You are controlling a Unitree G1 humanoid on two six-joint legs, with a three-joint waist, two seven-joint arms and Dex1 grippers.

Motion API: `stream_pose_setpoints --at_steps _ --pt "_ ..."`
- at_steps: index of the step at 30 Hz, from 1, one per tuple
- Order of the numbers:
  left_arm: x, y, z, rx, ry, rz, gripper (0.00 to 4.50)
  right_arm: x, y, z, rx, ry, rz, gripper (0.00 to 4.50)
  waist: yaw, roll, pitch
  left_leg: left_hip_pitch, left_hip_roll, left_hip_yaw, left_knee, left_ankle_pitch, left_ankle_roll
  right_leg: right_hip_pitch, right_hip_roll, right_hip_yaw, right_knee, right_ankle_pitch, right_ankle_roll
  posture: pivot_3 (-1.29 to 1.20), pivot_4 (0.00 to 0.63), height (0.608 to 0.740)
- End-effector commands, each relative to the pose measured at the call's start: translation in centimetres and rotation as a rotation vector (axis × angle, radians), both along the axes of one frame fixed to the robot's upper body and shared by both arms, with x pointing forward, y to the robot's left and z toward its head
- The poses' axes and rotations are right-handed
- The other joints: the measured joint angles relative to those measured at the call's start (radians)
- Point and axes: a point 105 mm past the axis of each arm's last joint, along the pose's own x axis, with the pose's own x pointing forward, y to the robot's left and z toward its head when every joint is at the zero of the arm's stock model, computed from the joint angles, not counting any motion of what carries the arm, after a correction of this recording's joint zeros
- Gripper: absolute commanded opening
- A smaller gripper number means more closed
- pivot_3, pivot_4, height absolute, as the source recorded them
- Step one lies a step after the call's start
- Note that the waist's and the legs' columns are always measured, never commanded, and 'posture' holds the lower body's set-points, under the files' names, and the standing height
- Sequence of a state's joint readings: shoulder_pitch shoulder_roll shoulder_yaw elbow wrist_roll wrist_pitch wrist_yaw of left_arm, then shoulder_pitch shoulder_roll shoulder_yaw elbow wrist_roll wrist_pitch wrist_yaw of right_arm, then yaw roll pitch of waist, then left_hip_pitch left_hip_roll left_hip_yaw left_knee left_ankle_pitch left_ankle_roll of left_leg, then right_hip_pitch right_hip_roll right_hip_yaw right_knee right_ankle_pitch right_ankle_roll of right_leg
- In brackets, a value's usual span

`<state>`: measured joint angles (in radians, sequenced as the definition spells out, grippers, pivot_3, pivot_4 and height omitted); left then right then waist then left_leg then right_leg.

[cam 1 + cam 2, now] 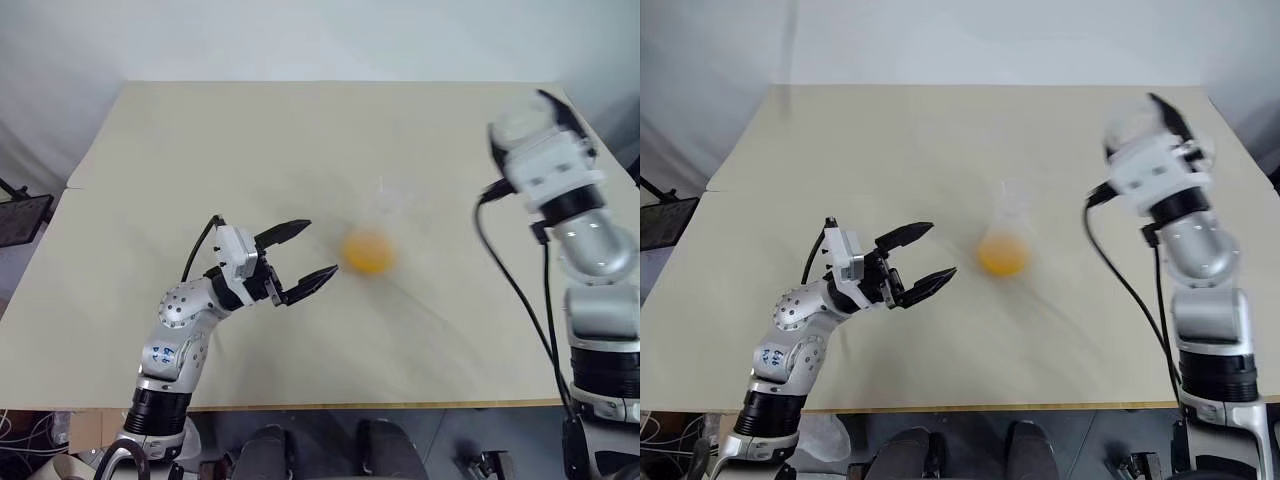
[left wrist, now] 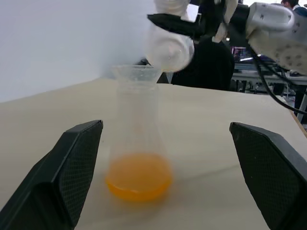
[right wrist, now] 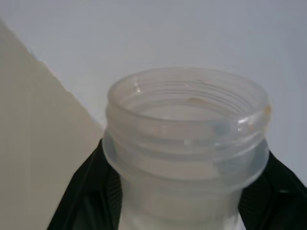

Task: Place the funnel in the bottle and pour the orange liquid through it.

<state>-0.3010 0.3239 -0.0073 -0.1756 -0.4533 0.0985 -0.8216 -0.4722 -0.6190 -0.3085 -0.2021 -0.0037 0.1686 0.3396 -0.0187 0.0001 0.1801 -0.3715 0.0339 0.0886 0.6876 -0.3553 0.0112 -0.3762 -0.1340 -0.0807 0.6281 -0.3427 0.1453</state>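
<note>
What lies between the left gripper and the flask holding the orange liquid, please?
Nothing: in the left eye view only bare table separates the left gripper from the flask with the orange liquid.

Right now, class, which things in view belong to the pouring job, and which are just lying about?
Job in hand:
bottle standing mid-table
funnel in its mouth
orange liquid in its base
clear screw-neck jar, gripped by the right hand
left hand, open beside the bottle

Lying about:
black object beyond the table
</note>
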Motion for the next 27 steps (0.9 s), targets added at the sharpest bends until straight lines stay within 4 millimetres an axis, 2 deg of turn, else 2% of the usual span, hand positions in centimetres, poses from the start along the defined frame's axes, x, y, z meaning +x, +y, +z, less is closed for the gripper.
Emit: stream_pose_setpoints --at_steps 1,3,6,8,13,19,21,22,25,27 --pt "-0.3 0.0 0.3 -0.013 -0.011 -0.012 4.5 -1.5 -3.1 0.0 0.278 0.079 0.045 2.55 0.003 0.0 0.0 0.0 0.0 0.0 0.0 0.0 0.0 0.0 0.0 0.0 0.0 0.0 0.0 0.0 0.15 0.74" --pt "-0.4 -0.1 0.2 -0.014 -0.007 -0.015 4.5 -1.3 -4.1 -1.6 0.464 0.211 0.096 2.55 0.007 0.0 0.0 0.0 0.0 0.0 0.0 0.0 0.0 0.0 0.0 0.0 0.0 0.0 0.0 0.0 0.15 0.74" --pt "-0.4 -0.2 0.1 -0.017 -0.002 -0.017 4.5 -2.0 -4.8 -1.6 0.599 0.165 0.189 2.55 0.005 0.0 0.0 0.001 -0.001 0.001 0.0 0.0 0.0 0.0 0.001 0.001 0.0 0.0 0.0 0.0 0.15 0.74" --pt "-0.4 -0.3 0.1 -0.018 0.0 -0.02 4.5 -2.4 -5.2 -2.7 0.588 0.182 0.18 2.55 0.009 0.0 0.0 0.001 -0.002 0.001 -0.001 0.0 0.0 0.0 0.002 0.001 0.0 0.0 0.0 0.0 0.15 0.74" --pt "-0.3 -0.3 0.2 -0.02 0.002 -0.022 4.5 -2.5 -3.5 -4.9 0.654 0.242 0.289 2.55 0.017 0.0 0.0 0.001 -0.003 0.003 -0.001 0.0 0.0 0.0 0.001 0.002 -0.001 0.0 0.0 0.0 0.15 0.74" --pt "-0.3 -0.1 0.3 -0.014 -0.003 -0.016 4.5 -2.1 -2.0 -7.3 0.602 0.295 0.284 2.55 0.018 0.0 0.0 0.001 -0.004 0.003 -0.001 0.0 0.0 0.0 0.001 0.002 -0.001 0.0 0.0 0.0 0.15 0.74" --pt "-0.3 0.1 0.4 -0.011 -0.005 -0.012 4.5 -2.3 -1.9 -7.6 0.569 0.292 0.275 3.3 0.018 0.0 0.0 0.001 -0.004 0.002 -0.001 0.0 0.0 0.0 0.001 0.002 -0.001 0.0 0.0 0.0 0.15 0.74" --pt "-0.3 0.1 0.4 -0.009 -0.005 -0.009 4.5 -2.5 -1.9 -7.6 0.554 0.286 0.277 3.45 0.018 0.0 0.0 0.001 -0.004 0.002 -0.001 0.0 0.0 0.0 0.001 0.002 -0.001 0.0 0.0 0.0 0.15 0.74" --pt "-0.4 0.3 0.4 -0.005 -0.004 -0.005 4.5 -3.0 -2.2 -7.3 0.546 0.267 0.278 4.45 0.018 0.0 0.0 0.001 -0.004 0.002 -0.001 0.0 0.0 0.0 0.001 0.002 -0.001 0.0 0.0 0.0 0.15 0.74" --pt "-0.5 0.4 0.4 -0.004 -0.003 -0.004 4.5 -3.3 -2.3 -7.1 0.551 0.258 0.287 4.45 0.018 0.0 0.0 0.001 -0.004 0.002 -0.001 0.0 0.0 0.0 0.001 0.002 -0.001 0.0 0.0 0.0 0.15 0.74"
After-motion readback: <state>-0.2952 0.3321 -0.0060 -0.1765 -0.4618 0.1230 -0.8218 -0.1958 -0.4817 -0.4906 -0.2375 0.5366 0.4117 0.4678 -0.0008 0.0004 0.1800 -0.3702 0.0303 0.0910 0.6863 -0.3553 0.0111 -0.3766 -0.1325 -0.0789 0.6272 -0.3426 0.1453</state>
